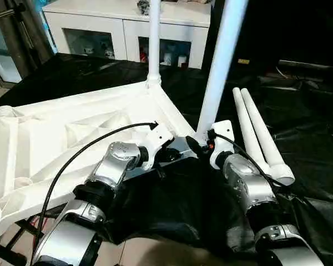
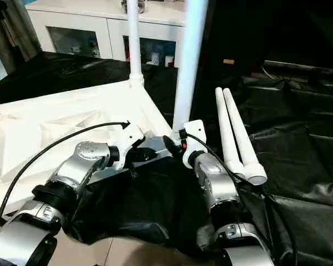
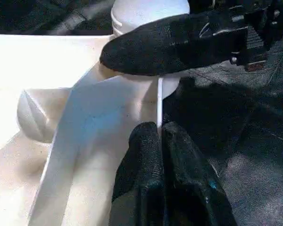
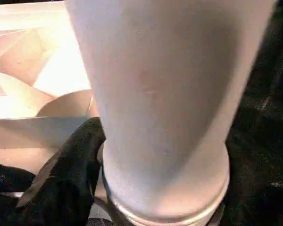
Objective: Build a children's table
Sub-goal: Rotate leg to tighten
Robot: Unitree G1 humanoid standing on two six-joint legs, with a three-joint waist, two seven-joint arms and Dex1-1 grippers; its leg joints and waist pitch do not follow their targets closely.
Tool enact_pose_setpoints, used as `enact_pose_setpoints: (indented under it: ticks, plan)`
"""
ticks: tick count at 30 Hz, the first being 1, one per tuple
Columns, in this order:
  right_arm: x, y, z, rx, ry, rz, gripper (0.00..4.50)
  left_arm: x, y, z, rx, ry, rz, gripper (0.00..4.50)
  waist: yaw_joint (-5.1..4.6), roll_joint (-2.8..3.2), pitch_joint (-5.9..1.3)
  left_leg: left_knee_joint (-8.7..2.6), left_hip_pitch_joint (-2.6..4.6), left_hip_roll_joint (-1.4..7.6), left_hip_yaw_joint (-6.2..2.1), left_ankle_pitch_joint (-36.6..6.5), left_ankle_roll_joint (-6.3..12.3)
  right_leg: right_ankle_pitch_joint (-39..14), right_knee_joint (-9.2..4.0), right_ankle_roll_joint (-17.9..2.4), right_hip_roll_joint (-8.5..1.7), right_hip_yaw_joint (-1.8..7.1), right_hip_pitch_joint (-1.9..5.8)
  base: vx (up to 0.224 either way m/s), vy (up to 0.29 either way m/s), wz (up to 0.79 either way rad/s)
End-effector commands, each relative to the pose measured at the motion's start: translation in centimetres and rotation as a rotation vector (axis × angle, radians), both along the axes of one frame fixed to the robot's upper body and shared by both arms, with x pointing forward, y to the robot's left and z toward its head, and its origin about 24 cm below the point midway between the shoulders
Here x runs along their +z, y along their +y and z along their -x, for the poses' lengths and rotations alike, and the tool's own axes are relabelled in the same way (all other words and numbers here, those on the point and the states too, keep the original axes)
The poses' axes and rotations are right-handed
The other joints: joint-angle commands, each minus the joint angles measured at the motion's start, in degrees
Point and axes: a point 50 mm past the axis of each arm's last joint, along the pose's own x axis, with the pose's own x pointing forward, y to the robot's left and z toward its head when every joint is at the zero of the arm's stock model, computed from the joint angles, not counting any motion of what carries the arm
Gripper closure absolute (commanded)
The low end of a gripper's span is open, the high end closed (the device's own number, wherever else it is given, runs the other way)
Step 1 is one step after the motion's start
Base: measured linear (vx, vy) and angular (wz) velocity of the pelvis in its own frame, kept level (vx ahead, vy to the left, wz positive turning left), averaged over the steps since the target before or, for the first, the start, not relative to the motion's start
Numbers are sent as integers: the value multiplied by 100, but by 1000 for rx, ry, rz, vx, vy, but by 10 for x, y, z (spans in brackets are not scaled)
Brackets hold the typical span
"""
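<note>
Tabletop: I see the white tabletop (image 1: 72, 138) lying underside up on black sheeting (image 1: 311, 127), ribs and corner sockets facing me.
Legs fitted: one leg (image 1: 154, 39) stands upright in the far corner socket; a second leg (image 1: 222, 61) stands in the near corner between my arms.
Legs left: two loose legs (image 1: 261, 136) lie side by side on the sheeting, just right of my right arm.
Left tool (image 3: 160, 141): fingers pressed together at the tabletop's edge by the near corner.
Right tool (image 1: 202, 145): fingers set around the second leg's base; I judge a loose grip.
Progress: roughly half; two sockets (image 1: 3, 112) remain unfilled.
</note>
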Motion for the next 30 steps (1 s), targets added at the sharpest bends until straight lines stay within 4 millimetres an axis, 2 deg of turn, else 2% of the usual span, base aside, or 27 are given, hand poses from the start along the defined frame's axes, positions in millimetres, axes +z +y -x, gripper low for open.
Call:
enact_pose_setpoints:
  ticks: [1, 3, 4, 5, 7, 8, 9, 12, 14, 15, 19, 22, 25, 30]
  plan:
    - [-9, 41, 17, 286, 59, -27, 80, 17, -20, 0, -107, -67, 47, 450, -13, 37, -304, -442, -12, 158, -68, -1504, 199, -2022, -511, -964, -337, 299, 266, 0, 0, 0]
    - [-9, 39, 19, 318, 54, -16, 80, 17, -17, 1, -120, -63, 42, 450, -13, 36, -300, -441, -11, 164, -61, -1481, 220, -1920, -499, -1010, -338, 307, 265, 0, 0, 0]
    - [-8, 36, 20, 354, 50, -6, 80, 16, -15, 2, -135, -61, 36, 450, -12, 34, -305, -441, -33, 160, -69, -1410, 237, -1862, -488, -1018, -338, 300, 294, 0, 0, 0]
    - [-8, 29, 26, 454, 45, 20, 80, 15, -7, 5, -181, -46, 20, 450, 6, 51, -313, -431, -24, 167, -64, -1330, 276, -1703, -479, -1043, -339, 306, 301, 0, 0, 0]
    - [-8, 28, 27, 467, 46, 24, 80, 15, -5, 5, -187, -44, 17, 450, -9, 51, -329, -419, -56, 175, -61, -1153, 339, -1341, -420, -1158, -343, 315, 322, 0, 0, 0]
    - [-6, 20, 30, 519, 49, 21, 80, 14, 1, 8, -230, -35, 9, 450, -7, 50, -342, -405, -41, 176, -56, -1033, 375, -1104, -398, -1264, -332, 311, 327, 0, 0, 0]
    - [-6, 20, 30, 519, 49, 21, 80, 14, 1, 8, -230, -35, 9, 450, -7, 50, -342, -405, -41, 176, -56, -1033, 375, -1104, -398, -1264, -332, 311, 327, 0, 0, 0]
    - [-3, 6, 36, 604, 62, 23, 80, 14, 9, 12, -291, -25, -1, 450, 6, 70, -338, -395, -28, 189, -41, -994, 449, -797, -357, -1442, -327, 317, 332, 0, 0, 0]
    - [-3, 1, 38, 630, 66, 27, 80, 14, 12, 14, -320, -23, -1, 450, 12, 66, -341, -393, -20, 194, -37, -1002, 447, -750, -351, -1472, -329, 317, 333, 0, 0, 0]
    - [-1, -3, 40, 656, 71, 28, 95, 14, 16, 16, -340, -12, -4, 450, 18, 64, -337, -396, -22, 199, -37, -1016, 442, -737, -350, -1494, -332, 316, 335, 0, 0, 0]
    - [0, -7, 43, 696, 79, 34, 113, 14, 22, 20, -383, 9, 0, 450, 49, 67, -319, -409, 4, 212, -28, -1197, 358, -1019, -370, -1472, -334, 315, 326, 0, 0, 0]
    - [0, -7, 43, 703, 81, 32, 135, 15, 23, 22, -396, 20, 4, 450, 55, 69, -315, -411, 10, 204, -28, -1267, 296, -1259, -394, -1396, -337, 319, 311, 0, 0, 0]
    - [0, -4, 45, 711, 89, 14, 163, 14, 23, 22, -389, 22, 3, 450, 48, 53, -316, -417, 0, 205, -38, -1234, 265, -1274, -392, -1364, -340, 321, 315, 0, 0, 0]
    - [-7, 4, 44, 634, 93, 2, 169, 16, 17, 16, -316, -9, 18, 450, 37, 48, -311, -416, -2, 197, -36, -1204, 260, -1298, -397, -1335, -338, 322, 305, 0, 0, 0]
